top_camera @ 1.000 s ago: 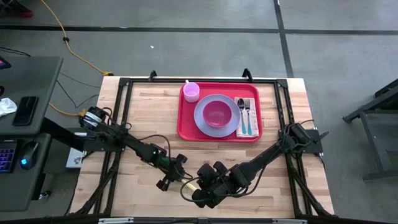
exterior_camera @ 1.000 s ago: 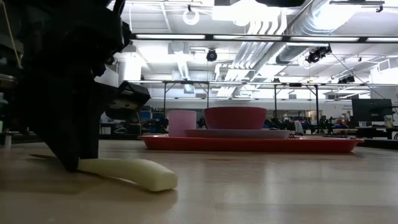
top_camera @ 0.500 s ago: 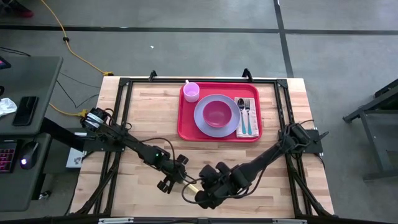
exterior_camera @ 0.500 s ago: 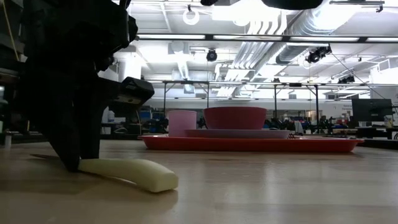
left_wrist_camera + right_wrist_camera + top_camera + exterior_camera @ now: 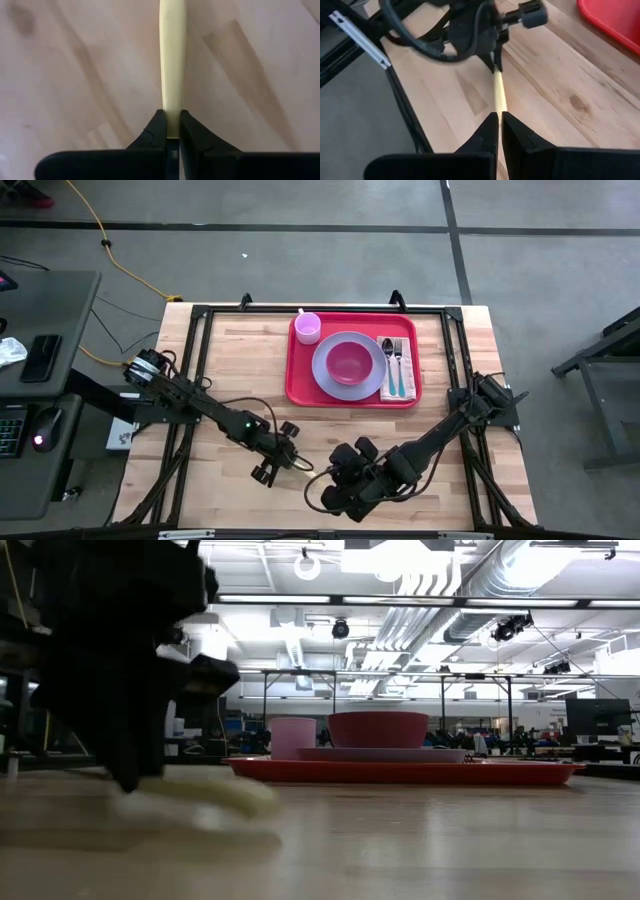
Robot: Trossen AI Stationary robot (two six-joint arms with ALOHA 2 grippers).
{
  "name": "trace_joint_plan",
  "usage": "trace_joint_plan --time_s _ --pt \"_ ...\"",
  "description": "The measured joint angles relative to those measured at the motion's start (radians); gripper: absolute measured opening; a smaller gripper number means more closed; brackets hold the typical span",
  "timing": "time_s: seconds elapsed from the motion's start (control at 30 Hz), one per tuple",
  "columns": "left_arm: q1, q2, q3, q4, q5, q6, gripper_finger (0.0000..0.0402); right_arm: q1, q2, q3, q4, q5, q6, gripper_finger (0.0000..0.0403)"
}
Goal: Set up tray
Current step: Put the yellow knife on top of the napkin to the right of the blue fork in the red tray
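Observation:
A long flat cream utensil (image 5: 172, 60) hangs just above the wood near the table's front edge; the low view shows it only as a blur. My left gripper (image 5: 289, 463) is shut on one end of it. My right gripper (image 5: 498, 119) is shut, and the utensil's other end (image 5: 500, 107) lies well below its fingertips. The red tray (image 5: 300, 385) lies at the far middle, carrying a lavender plate (image 5: 322, 370) with a pink bowl (image 5: 348, 363), a pink cup (image 5: 308, 327) and a napkin with spoon and fork (image 5: 397, 367). My left gripper pinches one end of the cream utensil (image 5: 170, 120) between its two fingers. The fingers slant down toward the table and lie along the utensil, which runs straight on ahead of them. My right gripper: its own fingers are well above the utensil's other end and do not touch it.
Black frame rails (image 5: 200, 360) run along the table's left, right and far sides. Bare wood (image 5: 240, 370) lies between the grippers and the tray. A desk with a phone and a mouse (image 5: 40, 360) stands off the table's left.
My left gripper has risen with the end of the utensil, which lay on the table and now shows lifted and blurred in the low view. My right gripper has drawn back toward the table's right edge and a little up.

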Motion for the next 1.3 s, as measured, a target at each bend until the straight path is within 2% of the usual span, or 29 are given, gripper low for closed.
trace_joint_plan --time_s 0.33,0.63,0.83,1.1,1.3 --pt "0.0 -0.092 0.018 -0.008 -0.065 -0.027 0.0051 0.01 -0.009 0.0 -0.033 -0.047 0.011 0.0" --pt "0.016 -0.112 0.146 -0.148 -0.152 -0.03 0.0051 0.01 -0.009 0.0 -0.05 -0.08 0.021 0.0" --pt "0.072 -0.111 0.201 -0.169 -0.136 -0.061 0.0051 0.007 -0.009 0.0 -0.056 -0.075 0.018 0.0" --pt "0.084 -0.112 0.227 -0.161 -0.105 -0.08 0.0051 -0.021 -0.009 0.0 -0.135 -0.09 -0.045 0.0001" --pt "0.085 -0.112 0.227 -0.161 -0.096 -0.084 0.0051 -0.065 -0.009 0.0 -0.134 -0.156 -0.144 0.0032"
